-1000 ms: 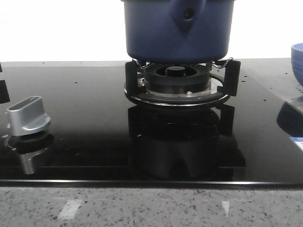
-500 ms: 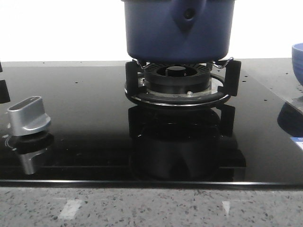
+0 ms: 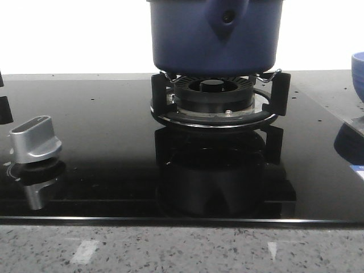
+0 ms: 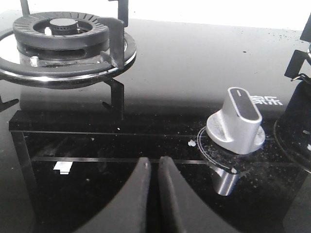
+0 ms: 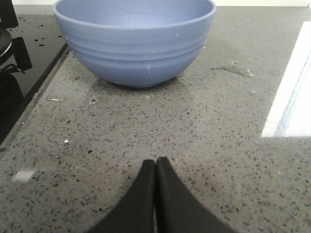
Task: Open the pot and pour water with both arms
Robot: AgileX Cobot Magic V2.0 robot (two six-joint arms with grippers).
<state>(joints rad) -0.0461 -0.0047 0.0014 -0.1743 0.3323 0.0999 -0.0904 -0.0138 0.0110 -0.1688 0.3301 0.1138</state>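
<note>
At the near edge of the left wrist view, the left gripper (image 4: 153, 194) hangs low over the black glass cooktop (image 4: 194, 73), its two dark fingers (image 4: 133, 204) pressed together with only a hairline seam between them and nothing held. Just beyond it, off to one side, stands a silver control knob (image 4: 236, 121), and farther still an uncovered burner (image 4: 63, 36) ringed by black pan supports. The right gripper (image 5: 155, 194) is posed the same way — fingers (image 5: 170, 204) clenched tip to tip, empty — but over the speckled grey stone countertop (image 5: 194, 131) beside the cooktop's edge, pointing toward a light blue bowl (image 5: 134, 41) that sits upright on the stone a little ahead of it. In the front view neither arm shows; nearest is the strip of countertop, then the glossy glass with the knob (image 3: 34, 139) at the left. Farther back, at the middle, the pot (image 3: 214, 35) rests upright on the prongs of a second burner (image 3: 214, 96), its straight dark navy sides running up out of the frame so the top cannot be seen. Its pointed handle mount (image 3: 226, 17), with the small hole, faces straight toward the camera, tip downward — the pot's axis is vertical. The bowl (image 3: 358, 74) peeks in at the far right edge.
</note>
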